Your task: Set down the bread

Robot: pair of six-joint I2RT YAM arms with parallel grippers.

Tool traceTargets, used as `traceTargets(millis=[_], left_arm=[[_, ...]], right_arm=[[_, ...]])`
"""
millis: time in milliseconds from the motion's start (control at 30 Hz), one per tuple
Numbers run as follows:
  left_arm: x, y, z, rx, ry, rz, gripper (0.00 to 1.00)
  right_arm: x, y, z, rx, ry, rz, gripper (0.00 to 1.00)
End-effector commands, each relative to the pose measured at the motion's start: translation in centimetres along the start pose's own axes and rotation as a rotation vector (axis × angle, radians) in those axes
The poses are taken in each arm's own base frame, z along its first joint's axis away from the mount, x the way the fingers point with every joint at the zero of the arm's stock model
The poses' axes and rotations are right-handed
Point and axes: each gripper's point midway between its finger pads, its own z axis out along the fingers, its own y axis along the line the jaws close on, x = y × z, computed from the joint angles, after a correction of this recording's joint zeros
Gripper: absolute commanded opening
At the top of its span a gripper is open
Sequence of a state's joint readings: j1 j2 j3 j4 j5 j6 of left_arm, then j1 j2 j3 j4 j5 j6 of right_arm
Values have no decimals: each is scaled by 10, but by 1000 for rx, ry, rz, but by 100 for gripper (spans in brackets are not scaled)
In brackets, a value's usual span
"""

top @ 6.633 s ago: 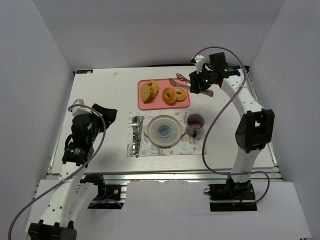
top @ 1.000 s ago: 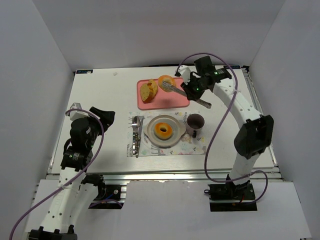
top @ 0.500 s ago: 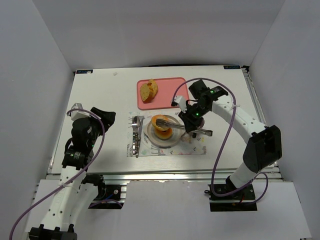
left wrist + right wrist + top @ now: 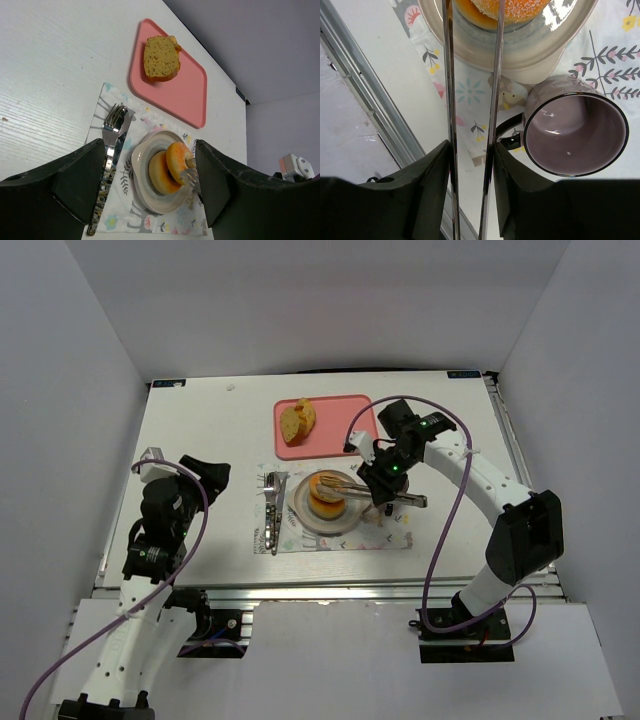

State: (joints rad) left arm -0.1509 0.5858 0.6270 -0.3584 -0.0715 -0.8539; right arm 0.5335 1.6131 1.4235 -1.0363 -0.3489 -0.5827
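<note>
One golden ring bread (image 4: 158, 175) lies flat on the grey plate (image 4: 309, 521). The second ring bread (image 4: 328, 484) leans tilted on top of it, held between the tips of metal tongs (image 4: 352, 483). My right gripper (image 4: 386, 486) is partly open around the tongs, just right of the plate. In the right wrist view the tong arms (image 4: 449, 125) run between my fingers up to the orange bread (image 4: 516, 7) over the plate (image 4: 530, 52). In the left wrist view the tilted bread (image 4: 178, 159) shows above the plate rim (image 4: 141, 186). My left gripper (image 4: 203, 472) is open and empty at the left.
A pink tray (image 4: 352, 426) at the back holds sliced bread (image 4: 298, 418). A purple mug (image 4: 576, 132) stands right of the plate on a patterned placemat (image 4: 388, 536). A fork and knife (image 4: 272, 510) lie left of the plate.
My right arm carried the second ring bread in the tongs from the pink tray to the plate. It now rests lower, against the first one.
</note>
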Motion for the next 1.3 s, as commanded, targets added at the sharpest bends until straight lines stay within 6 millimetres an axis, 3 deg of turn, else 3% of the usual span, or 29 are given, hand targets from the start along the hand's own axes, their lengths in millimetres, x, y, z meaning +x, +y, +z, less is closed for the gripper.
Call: traceTargets(millis=[0, 300, 1033, 1133, 1267], left_arm=[[0, 1, 2, -1, -7, 6, 82], [-2, -2, 3, 7, -8, 7, 82], [-1, 0, 0, 3, -6, 6, 82], [0, 0, 0, 3, -6, 4, 82], [-1, -1, -1, 4, -7, 6, 82]], right_arm=[[-4, 3, 2, -6, -13, -14, 43], [-39, -1, -29, 64, -151, -80, 53], [-81, 1, -68, 105, -303, -103, 52], [-88, -16, -81, 137, -355, -31, 50], [-81, -69, -107, 218, -420, 133, 44]])
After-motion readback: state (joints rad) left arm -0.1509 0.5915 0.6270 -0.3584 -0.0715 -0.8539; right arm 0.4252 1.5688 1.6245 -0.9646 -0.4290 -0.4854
